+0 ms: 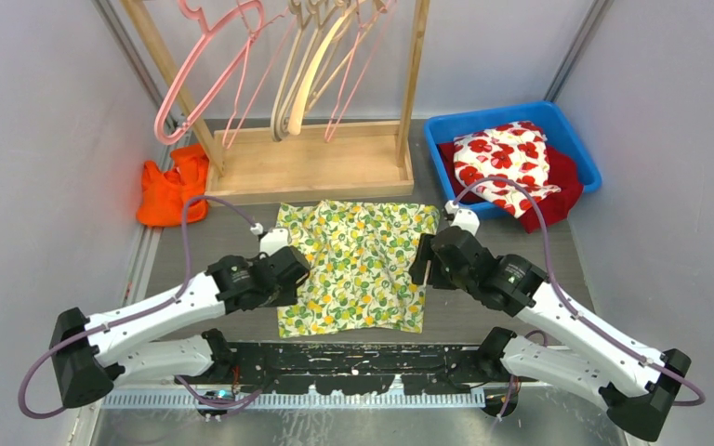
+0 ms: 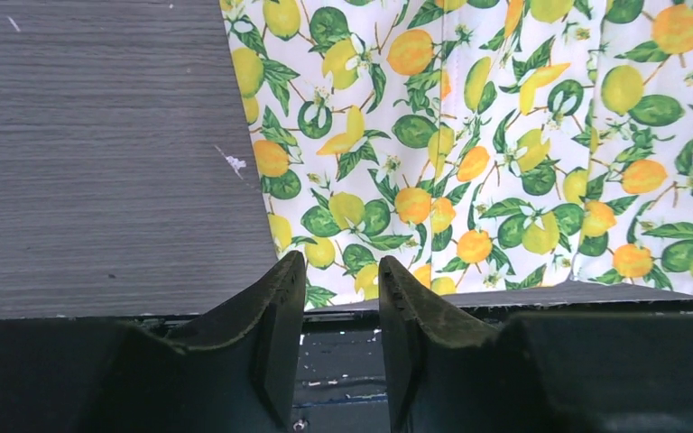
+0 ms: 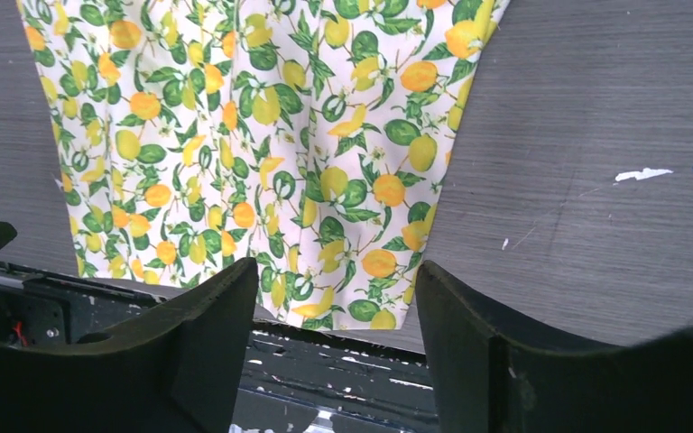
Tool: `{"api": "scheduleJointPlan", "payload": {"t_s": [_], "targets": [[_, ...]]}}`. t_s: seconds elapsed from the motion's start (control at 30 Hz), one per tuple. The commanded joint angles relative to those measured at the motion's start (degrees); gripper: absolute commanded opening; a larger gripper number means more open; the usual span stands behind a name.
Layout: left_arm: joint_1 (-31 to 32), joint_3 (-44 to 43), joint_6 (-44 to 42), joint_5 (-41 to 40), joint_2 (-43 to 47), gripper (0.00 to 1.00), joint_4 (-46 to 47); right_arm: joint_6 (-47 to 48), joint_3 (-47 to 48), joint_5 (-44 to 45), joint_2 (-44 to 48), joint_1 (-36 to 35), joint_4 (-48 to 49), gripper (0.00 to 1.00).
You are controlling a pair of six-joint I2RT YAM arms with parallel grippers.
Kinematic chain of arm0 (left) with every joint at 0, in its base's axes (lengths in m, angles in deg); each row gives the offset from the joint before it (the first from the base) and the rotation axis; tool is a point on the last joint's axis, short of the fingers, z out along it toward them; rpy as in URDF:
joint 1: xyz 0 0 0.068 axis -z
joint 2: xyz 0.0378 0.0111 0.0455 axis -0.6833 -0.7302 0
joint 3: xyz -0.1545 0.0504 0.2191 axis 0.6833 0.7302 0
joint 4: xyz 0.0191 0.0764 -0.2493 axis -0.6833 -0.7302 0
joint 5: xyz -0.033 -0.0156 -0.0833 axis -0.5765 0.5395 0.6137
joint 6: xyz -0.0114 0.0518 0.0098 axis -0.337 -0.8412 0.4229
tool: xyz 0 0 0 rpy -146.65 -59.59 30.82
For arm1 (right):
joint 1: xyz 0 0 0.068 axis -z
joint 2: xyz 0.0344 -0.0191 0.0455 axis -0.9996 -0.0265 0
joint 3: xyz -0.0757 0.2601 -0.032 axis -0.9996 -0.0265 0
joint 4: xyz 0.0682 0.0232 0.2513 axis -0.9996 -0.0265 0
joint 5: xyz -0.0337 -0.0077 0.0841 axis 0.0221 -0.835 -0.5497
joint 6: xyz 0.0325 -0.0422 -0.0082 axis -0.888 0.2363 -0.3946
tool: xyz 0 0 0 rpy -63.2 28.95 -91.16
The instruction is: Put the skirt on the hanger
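Observation:
The skirt (image 1: 358, 265), white with a lemon and leaf print, lies flat on the dark table in front of the rack. It also shows in the left wrist view (image 2: 505, 135) and the right wrist view (image 3: 262, 135). Several hangers (image 1: 307, 65), pink and cream, hang on the wooden rack at the back. My left gripper (image 1: 297, 269) (image 2: 341, 271) hovers over the skirt's left edge, jaws a little apart and empty. My right gripper (image 1: 423, 262) (image 3: 336, 280) hovers over the skirt's right edge, jaws wide apart and empty.
The rack's wooden base (image 1: 311, 165) stands just behind the skirt. An orange garment (image 1: 172, 186) lies at the back left. A blue bin (image 1: 572, 139) at the back right holds red floral cloth (image 1: 507, 163). A black rail (image 1: 353, 362) runs along the near edge.

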Motion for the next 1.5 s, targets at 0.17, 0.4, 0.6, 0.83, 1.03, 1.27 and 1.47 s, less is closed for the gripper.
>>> {"api": "scheduleJointPlan", "payload": {"t_s": [0.17,0.4,0.6,0.83,1.03,1.27,1.47], "targets": [[0.15,-7.82,-2.20,-6.40,4.00,0.59,-8.86,3.19,3.74,-1.69,-1.16,-0.21,2.58,0.98],[0.14,-10.05,-3.25,-7.65,3.82,1.00,-9.47,3.65,3.40,-2.39,-1.63,-0.18,3.69,1.00],[0.15,-10.14,-3.87,-7.68,3.14,1.00,-7.68,4.01,3.55,-2.25,-2.36,-0.23,4.39,1.00],[0.11,-11.78,-5.42,-8.68,1.06,1.00,-6.25,4.43,3.91,-2.86,-3.70,-0.24,4.82,1.00],[-0.69,-14.97,-8.14,-8.73,-1.41,1.00,-4.47,4.22,3.91,-3.08,-3.80,-0.24,4.87,1.00],[-2.73,-19.82,-12.62,-8.29,-5.17,1.00,-2.78,4.12,3.82,-3.25,-3.76,-0.19,4.93,1.00],[-6.40,-24.52,-16.83,-7.01,-8.40,1.00,-0.85,4.20,3.76,-3.35,-3.71,-0.24,5.06,1.00]]}}
